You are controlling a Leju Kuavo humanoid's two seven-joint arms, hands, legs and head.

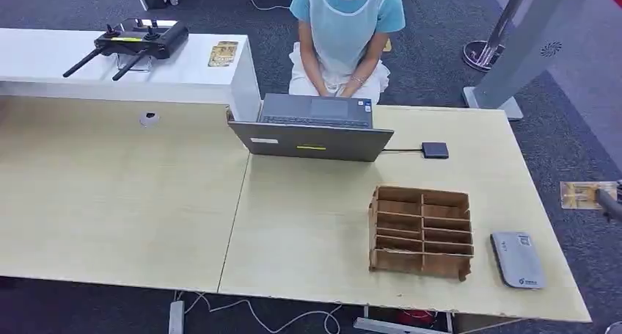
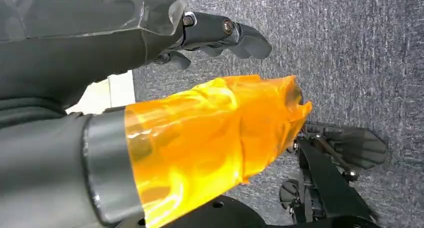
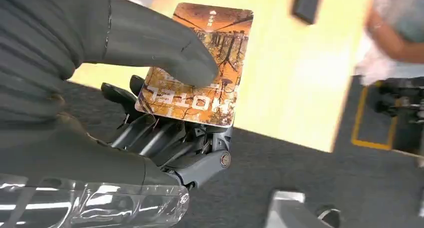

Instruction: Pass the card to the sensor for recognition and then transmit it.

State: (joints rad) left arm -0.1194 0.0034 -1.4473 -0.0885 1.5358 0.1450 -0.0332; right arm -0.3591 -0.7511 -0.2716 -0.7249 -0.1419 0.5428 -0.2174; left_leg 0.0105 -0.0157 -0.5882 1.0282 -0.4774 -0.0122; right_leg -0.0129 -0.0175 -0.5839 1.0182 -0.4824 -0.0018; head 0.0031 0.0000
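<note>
The right hand (image 3: 165, 133) holds the card (image 3: 200, 62) with the thumb pressed on its face and the dark fingers (image 3: 145, 133) behind it. The card is rectangular with rounded corners, printed in orange-brown tones with a branching pattern and white lettering reading "HOTEL". In the head view the card (image 1: 584, 194) sits off the right edge of the table (image 1: 308, 224), over the grey carpet, well apart from the sensor (image 1: 518, 259), a flat grey pad near the table's front right corner. The left hand (image 2: 220, 35) hangs over carpet, fingers loosely curled, holding nothing.
</note>
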